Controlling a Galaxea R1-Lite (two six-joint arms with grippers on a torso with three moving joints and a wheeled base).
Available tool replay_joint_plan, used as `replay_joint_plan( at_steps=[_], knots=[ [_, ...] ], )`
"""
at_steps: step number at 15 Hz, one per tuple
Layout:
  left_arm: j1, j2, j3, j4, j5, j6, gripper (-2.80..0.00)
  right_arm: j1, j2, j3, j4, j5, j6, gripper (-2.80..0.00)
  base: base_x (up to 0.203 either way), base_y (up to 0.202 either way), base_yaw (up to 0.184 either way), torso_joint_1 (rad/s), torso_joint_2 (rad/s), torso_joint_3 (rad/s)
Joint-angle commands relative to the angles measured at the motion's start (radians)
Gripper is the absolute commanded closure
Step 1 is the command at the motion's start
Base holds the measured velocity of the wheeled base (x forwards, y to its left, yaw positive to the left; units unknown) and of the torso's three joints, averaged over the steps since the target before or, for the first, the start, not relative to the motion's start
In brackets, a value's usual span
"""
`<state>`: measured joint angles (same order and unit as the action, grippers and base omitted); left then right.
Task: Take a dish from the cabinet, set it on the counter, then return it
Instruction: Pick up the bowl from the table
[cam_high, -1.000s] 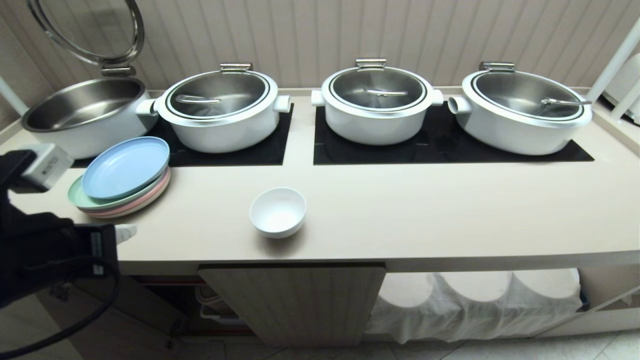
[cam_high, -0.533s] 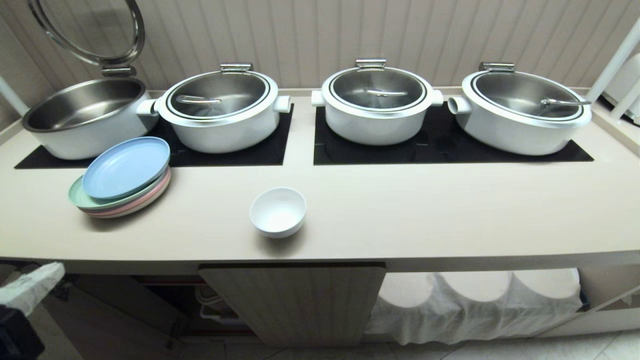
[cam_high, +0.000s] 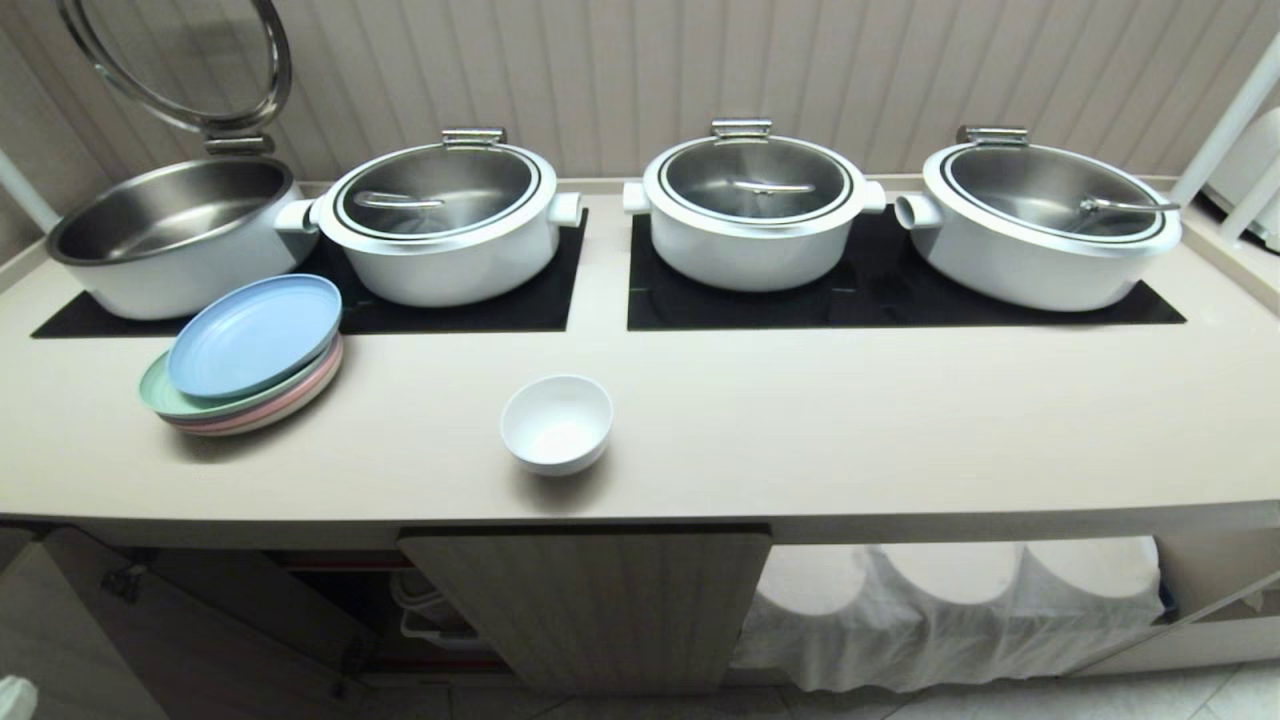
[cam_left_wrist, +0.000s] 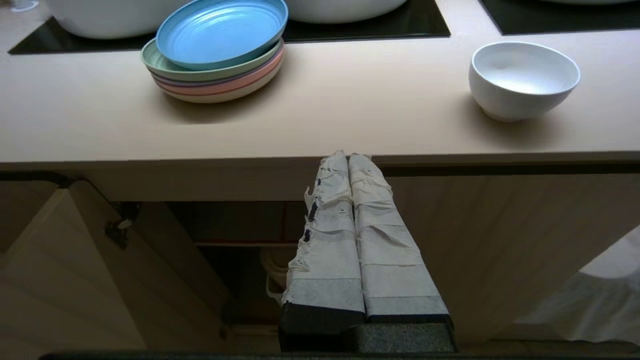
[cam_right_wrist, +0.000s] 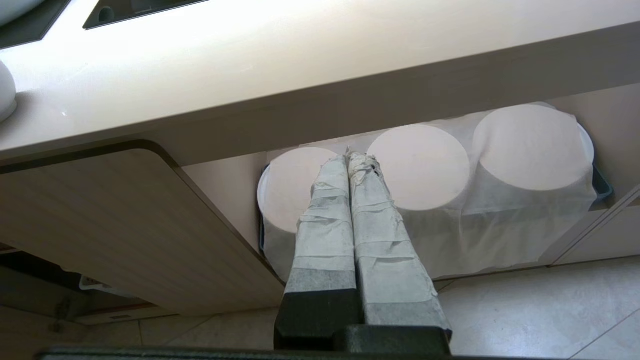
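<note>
Hanging below the counter (cam_left_wrist: 310, 125) edge, the left gripper (cam_left_wrist: 350, 156) had fingers pressed together, empty, facing the open cabinet (cam_left_wrist: 240, 260). Right gripper (cam_right_wrist: 348, 156) likewise closed, low by the cloth-covered stacks (cam_right_wrist: 530, 150). The dish (cam_high: 556, 424) sat upright on the counter, plates (cam_high: 245, 355) well left, 4 pots (cam_high: 755, 205) behind.

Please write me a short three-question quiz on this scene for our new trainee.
1. True or false: the dish stands on the counter.
2. Which plate tops the stack of plates: A blue, B green, C pink?
3. Fill in: the left gripper hangs below the counter edge with its jaws ____.

Key: 1 true. 2 A. 3 shut.
</note>
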<state>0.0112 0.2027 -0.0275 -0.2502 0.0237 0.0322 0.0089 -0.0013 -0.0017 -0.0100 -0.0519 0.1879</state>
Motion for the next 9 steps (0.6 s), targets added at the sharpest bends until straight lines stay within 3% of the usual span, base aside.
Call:
replay_joint_plan(
  at_steps=[1, 4, 9],
  knots=[
    [-0.007, -0.183, 0.023, 0.116, 0.004, 0.025, 0.00, 0.000, 0.001, 0.000, -0.001, 0.000, 0.001, 0.00, 0.000, 0.000, 0.000, 0.000, 0.00, 0.000],
    [-0.011, -0.201, 0.026, 0.245, -0.035, 0.042, 0.00, 0.000, 0.001, 0.000, -0.001, 0.000, 0.001, 0.00, 0.000, 0.000, 0.000, 0.000, 0.00, 0.000],
    [-0.011, -0.201, 0.028, 0.255, -0.044, 0.040, 0.00, 0.000, 0.001, 0.000, -0.001, 0.000, 0.001, 0.00, 0.000, 0.000, 0.000, 0.000, 0.00, 0.000]
  ],
)
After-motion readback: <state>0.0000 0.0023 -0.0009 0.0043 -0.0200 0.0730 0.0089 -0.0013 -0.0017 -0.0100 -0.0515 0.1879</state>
